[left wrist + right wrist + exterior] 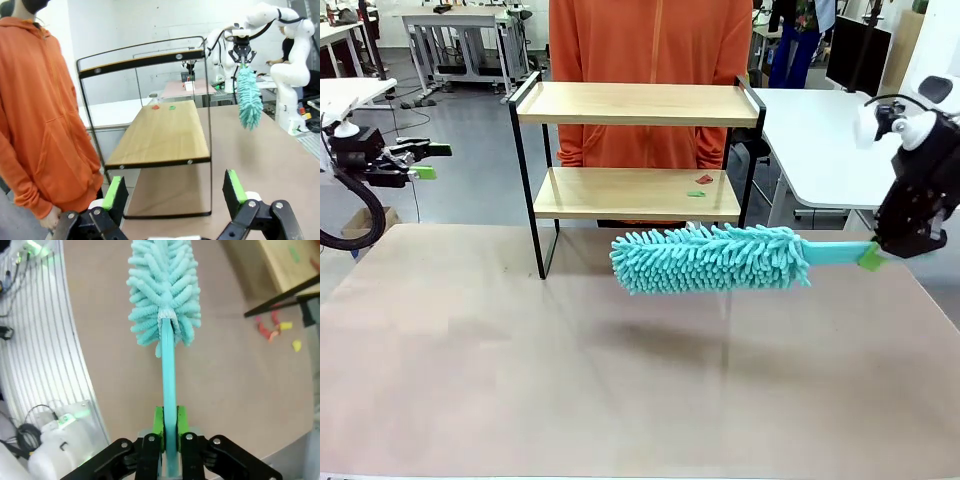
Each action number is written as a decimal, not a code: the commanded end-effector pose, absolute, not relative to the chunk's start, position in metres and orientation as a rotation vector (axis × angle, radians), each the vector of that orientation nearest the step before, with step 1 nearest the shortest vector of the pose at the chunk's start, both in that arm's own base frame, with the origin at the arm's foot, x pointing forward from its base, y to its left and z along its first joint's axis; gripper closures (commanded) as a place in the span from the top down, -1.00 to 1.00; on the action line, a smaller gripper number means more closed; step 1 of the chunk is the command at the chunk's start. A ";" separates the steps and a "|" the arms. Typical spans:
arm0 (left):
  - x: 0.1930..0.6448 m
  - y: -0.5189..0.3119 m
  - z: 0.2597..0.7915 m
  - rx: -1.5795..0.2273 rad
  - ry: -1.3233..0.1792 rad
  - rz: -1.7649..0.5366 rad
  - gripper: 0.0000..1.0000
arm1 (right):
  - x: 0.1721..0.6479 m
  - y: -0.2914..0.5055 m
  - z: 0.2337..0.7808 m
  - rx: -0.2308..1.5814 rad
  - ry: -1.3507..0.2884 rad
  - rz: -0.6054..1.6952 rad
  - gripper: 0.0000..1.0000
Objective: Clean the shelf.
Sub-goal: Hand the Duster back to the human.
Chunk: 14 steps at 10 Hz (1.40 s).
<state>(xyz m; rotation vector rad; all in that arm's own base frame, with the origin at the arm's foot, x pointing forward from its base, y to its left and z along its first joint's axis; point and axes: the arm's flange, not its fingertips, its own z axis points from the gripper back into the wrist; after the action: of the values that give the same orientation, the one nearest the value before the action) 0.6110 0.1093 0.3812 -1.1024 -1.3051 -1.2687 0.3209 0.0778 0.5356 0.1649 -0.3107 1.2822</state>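
The shelf [638, 104] stands at the far middle of the table, two light wooden boards in a thin black frame. Small red and green scraps [701, 185] lie on its lower board [160, 132]. My right gripper [871, 257] is shut on the handle of a teal fluffy duster [710, 258]. The duster is held level well above the table, in front of the shelf's right half and apart from it. In the right wrist view the handle [169, 390] runs straight out between the shut green pads [159, 426]. My left gripper [425, 160] hangs open off the table's left side, with nothing between its fingers [234, 186].
A person in an orange hoodie [650, 40] stands right behind the shelf. Red and yellow scraps [272, 327] lie on the brown tabletop [620, 380] by a shelf leg. A white table [820, 140] stands at the back right.
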 end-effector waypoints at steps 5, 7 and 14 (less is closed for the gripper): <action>0.490 0.027 0.404 -1.058 -1.364 -1.280 1.00 | 0.403 0.084 0.530 0.403 -0.440 1.520 -0.74; 0.462 0.021 0.405 -1.072 -1.385 -1.248 1.00 | 0.404 0.082 0.532 0.402 -0.453 1.505 -0.74; 0.466 -0.004 0.385 -1.079 -1.321 -1.147 1.00 | 0.407 0.093 0.514 0.433 -0.506 1.559 -0.74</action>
<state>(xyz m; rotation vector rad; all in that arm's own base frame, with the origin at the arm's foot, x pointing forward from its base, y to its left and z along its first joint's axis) 0.4713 0.0108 0.3875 -1.0874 -1.3238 -1.1976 0.4012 0.0937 0.5230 0.3708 -0.4341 1.5164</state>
